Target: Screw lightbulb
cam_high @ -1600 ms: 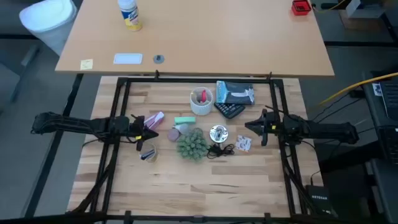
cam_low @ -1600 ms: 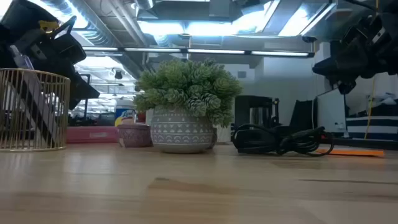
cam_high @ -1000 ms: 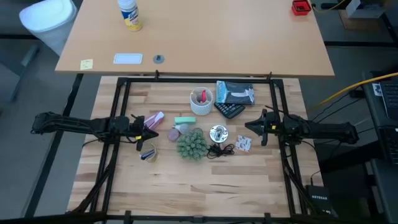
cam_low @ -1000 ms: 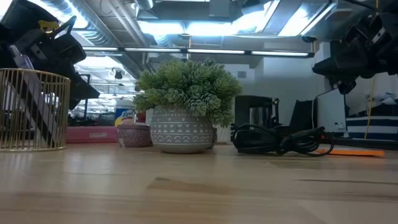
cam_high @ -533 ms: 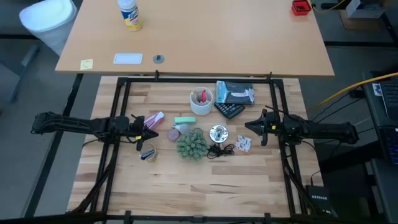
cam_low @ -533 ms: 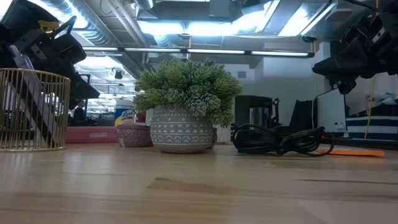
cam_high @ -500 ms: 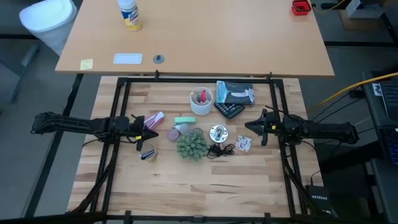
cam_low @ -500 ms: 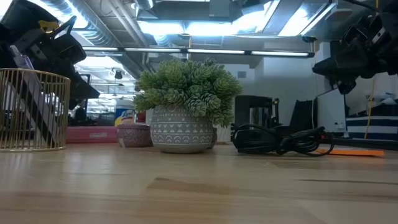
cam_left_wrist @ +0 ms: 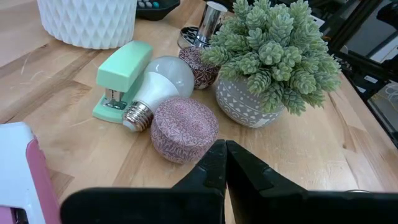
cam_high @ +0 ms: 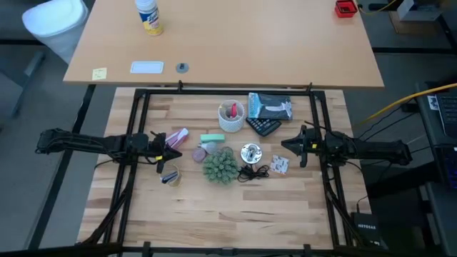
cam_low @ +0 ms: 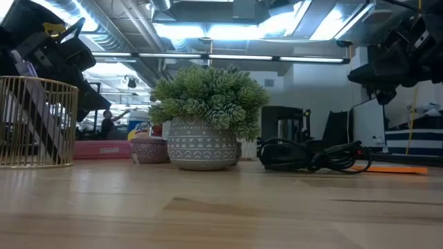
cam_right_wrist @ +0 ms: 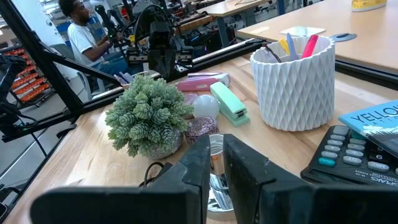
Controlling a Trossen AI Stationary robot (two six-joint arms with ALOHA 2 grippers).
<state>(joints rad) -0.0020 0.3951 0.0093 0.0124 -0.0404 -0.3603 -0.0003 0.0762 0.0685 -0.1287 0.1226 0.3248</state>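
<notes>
The lightbulb, white with a grey screw base, lies on its side on the table between a mint stapler and a round pink tin. It also shows in the right wrist view as the lightbulb. The shiny silver socket stands right of the plant, with its black cord coiled beside it. My left gripper hovers shut at the table's left, short of the tin. My right gripper hovers slightly open at the right, facing the socket. Neither holds anything.
A green spiky plant in a patterned pot stands beside the socket. A white pen cup, a calculator and a book sit farther back. A gold wire basket stands near the left arm. The table's near half is bare wood.
</notes>
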